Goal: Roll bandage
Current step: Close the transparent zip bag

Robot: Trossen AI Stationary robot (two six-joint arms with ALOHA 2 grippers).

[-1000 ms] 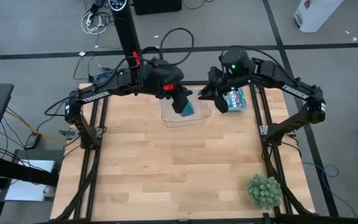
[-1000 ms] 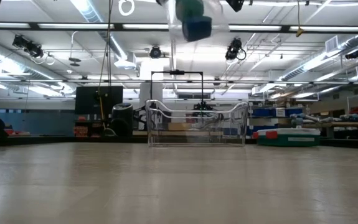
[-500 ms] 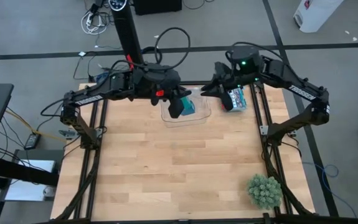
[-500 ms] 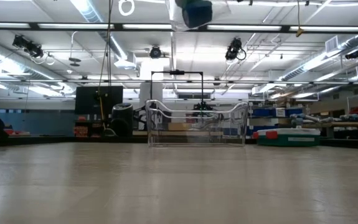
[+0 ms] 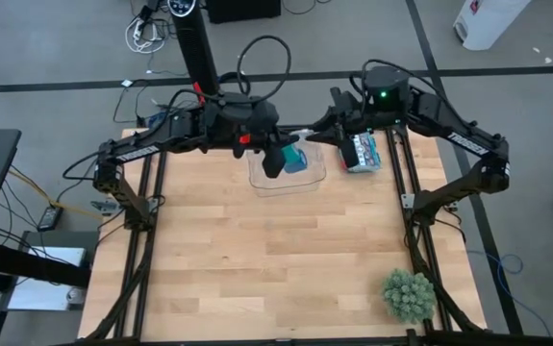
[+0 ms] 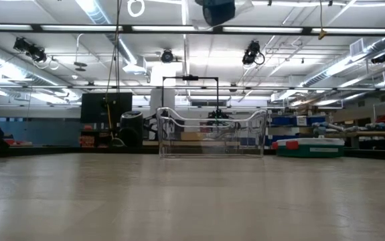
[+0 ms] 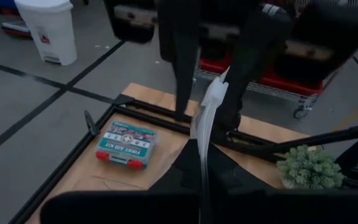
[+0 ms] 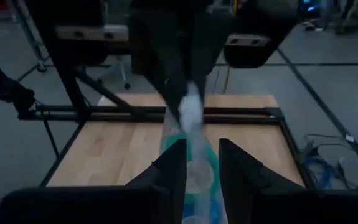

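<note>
Both arms reach in from the table's sides and meet high over the far edge, around twelve o'clock on the tabletop (image 5: 276, 259). The left gripper (image 5: 274, 163) hangs high over the clear plastic bin (image 5: 287, 180), its fingers pressed fully together on a thin, pale, translucent strip (image 7: 205, 118) that stretches away toward the other arm. The right gripper (image 5: 307, 136) faces it from the one-o'clock side, fingers (image 8: 174, 163) set a narrow gap apart with that same pale strip running between them — a grip there cannot be made out for certain.

The bandage (image 5: 293, 160), a small teal lump, sits right beside the left gripper's tip, over the bin; whether it lies in the bin or hangs above it cannot be told from overhead. In the low view a dark teal mass (image 6: 217, 11) shows at the very top edge, well above the bin (image 6: 211, 132).

Counted: two arms, one bin, one first aid kit (image 5: 364, 152), one small green plant (image 5: 409, 294).

From table height the bin looks transparent, with nothing clearly resting in it. The kit — a closed teal case with red latches (image 7: 127, 145) — lies flat at the table's two-o'clock corner. The plant stands at about five o'clock, well apart from everything else.
</note>
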